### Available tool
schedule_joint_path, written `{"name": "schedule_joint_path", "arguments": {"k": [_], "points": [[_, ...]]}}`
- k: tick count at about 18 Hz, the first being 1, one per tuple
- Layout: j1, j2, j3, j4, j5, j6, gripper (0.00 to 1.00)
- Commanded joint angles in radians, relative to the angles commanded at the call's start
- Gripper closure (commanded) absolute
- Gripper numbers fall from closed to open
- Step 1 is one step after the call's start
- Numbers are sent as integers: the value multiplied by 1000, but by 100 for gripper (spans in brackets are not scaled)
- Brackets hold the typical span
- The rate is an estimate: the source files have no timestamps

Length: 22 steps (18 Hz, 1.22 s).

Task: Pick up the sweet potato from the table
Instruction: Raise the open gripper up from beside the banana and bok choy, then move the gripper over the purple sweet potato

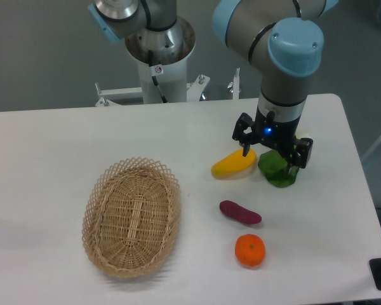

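The sweet potato (240, 212) is a small dark purple-magenta tuber lying on the white table (51, 152), right of centre. My gripper (270, 162) hangs behind it, over a green item, with its fingers spread open and nothing between them. One finger (246, 148) is beside the yellow fruit's right end, the other (294, 171) at the green item's right side. The gripper is well apart from the sweet potato.
A yellow oblong fruit (232, 164) lies behind the sweet potato. A green leafy item (277, 170) lies under the gripper. A round orange (249, 250) sits just in front of the sweet potato. A wicker basket (132, 216) stands to the left.
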Motion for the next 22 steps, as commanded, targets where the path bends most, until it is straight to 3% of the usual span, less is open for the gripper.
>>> {"name": "schedule_joint_path", "arguments": {"k": [8, 14, 15, 16, 18, 22], "points": [[-2, -3, -17, 35, -14, -86, 0], [-23, 5, -104, 47, -9, -248, 0], [-28, 5, -126, 73, -8, -299, 0], [-32, 5, -164, 154, -12, -393, 0], [-40, -3, -208, 254, -31, -522, 0], [-44, -32, -258, 351, -28, -655, 0]]}}
